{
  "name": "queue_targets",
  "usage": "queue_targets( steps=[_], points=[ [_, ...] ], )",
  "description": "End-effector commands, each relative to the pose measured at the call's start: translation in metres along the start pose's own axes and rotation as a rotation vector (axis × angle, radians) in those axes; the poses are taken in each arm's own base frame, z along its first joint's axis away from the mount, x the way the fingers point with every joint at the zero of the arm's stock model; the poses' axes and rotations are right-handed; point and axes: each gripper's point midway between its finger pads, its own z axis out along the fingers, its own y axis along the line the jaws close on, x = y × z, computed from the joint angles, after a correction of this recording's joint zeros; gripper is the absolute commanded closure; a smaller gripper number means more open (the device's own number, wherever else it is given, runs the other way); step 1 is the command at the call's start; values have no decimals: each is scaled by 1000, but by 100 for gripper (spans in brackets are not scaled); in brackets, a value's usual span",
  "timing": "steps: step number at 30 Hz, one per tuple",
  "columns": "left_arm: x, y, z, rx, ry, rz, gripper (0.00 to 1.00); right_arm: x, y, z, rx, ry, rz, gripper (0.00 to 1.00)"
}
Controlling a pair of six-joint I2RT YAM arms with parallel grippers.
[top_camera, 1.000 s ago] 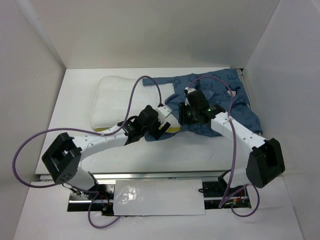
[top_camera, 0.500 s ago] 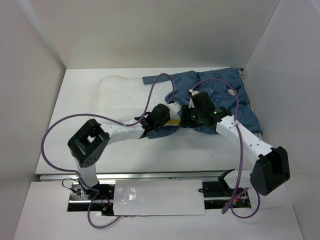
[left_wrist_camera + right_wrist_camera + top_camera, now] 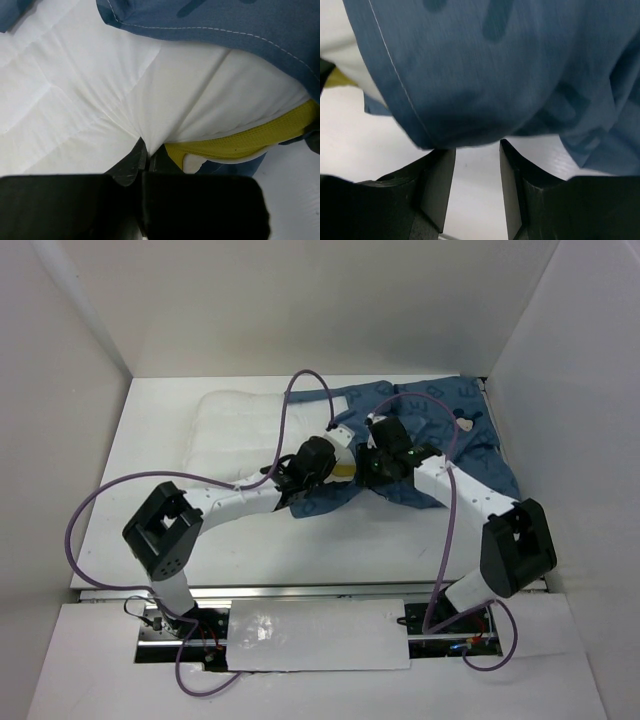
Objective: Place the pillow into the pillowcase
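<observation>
**Top view:** the right end of the pillow [image 3: 240, 435] is hidden beneath the pillowcase [image 3: 450, 430]. The left arm [image 3: 235, 502] and right arm [image 3: 460, 488] mask their own fingertips.

**Left wrist view:** the tips of the left gripper [image 3: 145, 150] are buried in a pinched fold of pillow cloth. Pillow and pillowcase run off the frame edges.

**Right wrist view:** the pillowcase is blurred, its print mere dark smudges, and is cropped at top and right. Contact with the parted right gripper [image 3: 476, 152] cannot be judged.

You see the pillow [image 3: 235, 435] on the table's [image 3: 150, 540] left rear, its right end inside the pillowcase [image 3: 445, 430], which spreads rightward. The left gripper [image 3: 145, 147] sits at the pillow's near right corner, the right gripper [image 3: 477, 150] just beside it.
</observation>
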Motion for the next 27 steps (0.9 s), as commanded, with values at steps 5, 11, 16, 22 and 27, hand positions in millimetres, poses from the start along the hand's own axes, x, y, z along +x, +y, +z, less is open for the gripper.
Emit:
queue_targets(
  steps=[5, 11, 16, 22, 27],
  points=[
    [-46, 11, -1, -55, -101, -95, 100, -55, 22, 1, -85, -141, -34, 52],
    [-44, 9, -1, -45, -92, -112, 100, -65, 28, 7, -117, -148, -31, 54],
    [-49, 8, 1, -45, -101, -125, 100, -69, 34, 2, -149, -166, -35, 100],
    [-43, 7, 24, -116, -24, -170, 100, -46, 70, -38, -285, -111, -96, 100],
    [-44, 4, 36, -148, 51, -306, 100, -40, 106, -50, -456, -114, -143, 100]
  ],
)
